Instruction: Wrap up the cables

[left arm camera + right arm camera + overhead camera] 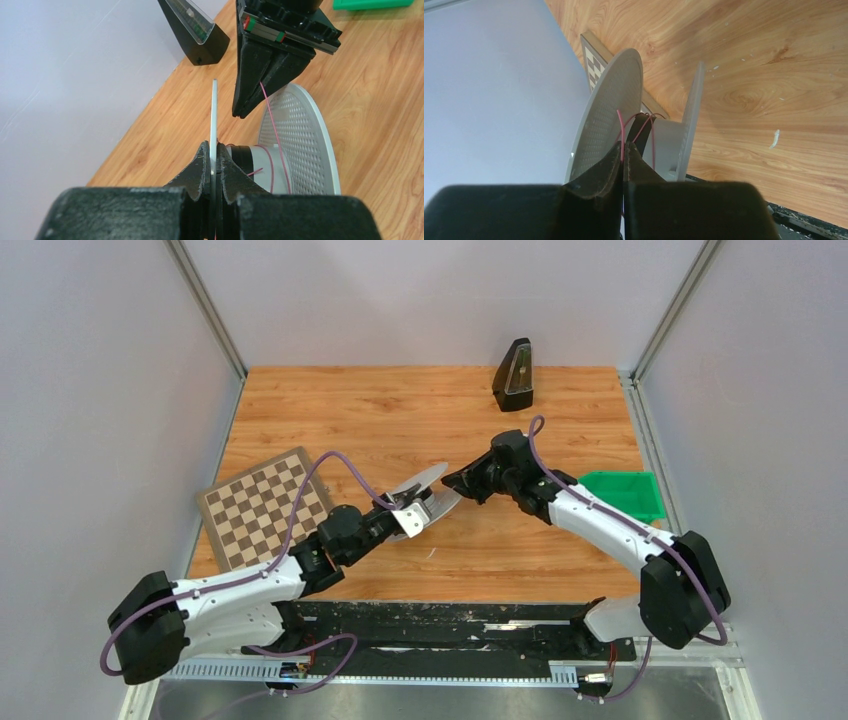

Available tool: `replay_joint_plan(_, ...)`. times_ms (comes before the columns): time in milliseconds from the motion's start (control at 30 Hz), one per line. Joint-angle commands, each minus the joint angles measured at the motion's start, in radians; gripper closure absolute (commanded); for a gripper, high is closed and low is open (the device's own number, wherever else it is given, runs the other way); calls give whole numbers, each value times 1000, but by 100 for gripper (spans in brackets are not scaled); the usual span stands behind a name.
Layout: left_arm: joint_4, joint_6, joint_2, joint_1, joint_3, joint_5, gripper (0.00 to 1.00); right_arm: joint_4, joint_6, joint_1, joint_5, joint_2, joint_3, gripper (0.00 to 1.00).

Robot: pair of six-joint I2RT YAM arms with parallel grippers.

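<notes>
Wound loosely round the hub of a grey spool (300, 140) over the middle of the wooden table (400, 410): a thin pink cable (274, 125). Pinched tight just above the hub by the right gripper (243, 107); one flange clamped in the left gripper (214, 156). Well apart, chessboard (262, 508), metronome (514, 375), green bin (625, 495).

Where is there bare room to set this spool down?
Bare wood back left, between the brown checkered board and the black pyramid metronome. Crowded: centre, where left pincer and right pincer, pinching red wire, meet at the grey plastic spool.
</notes>
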Motion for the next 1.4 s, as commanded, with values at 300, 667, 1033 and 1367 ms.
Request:
replay_joint_plan(300,243,4,47,-6,37,-30,100,-28,49,-15,-60,55,-40,85)
replay_joint_plan(667,245,7,62,-6,42,-35,100,-28,58,-54,-54,35,-88,80)
replay_joint_plan(1033,242,6,55,-5,34,-35,100,-29,50,-77,-60,30,-99,73)
replay_joint_plan(1367,250,-5,64,-5,31,-60,100,-28,39,-108,-50,12,-126,69)
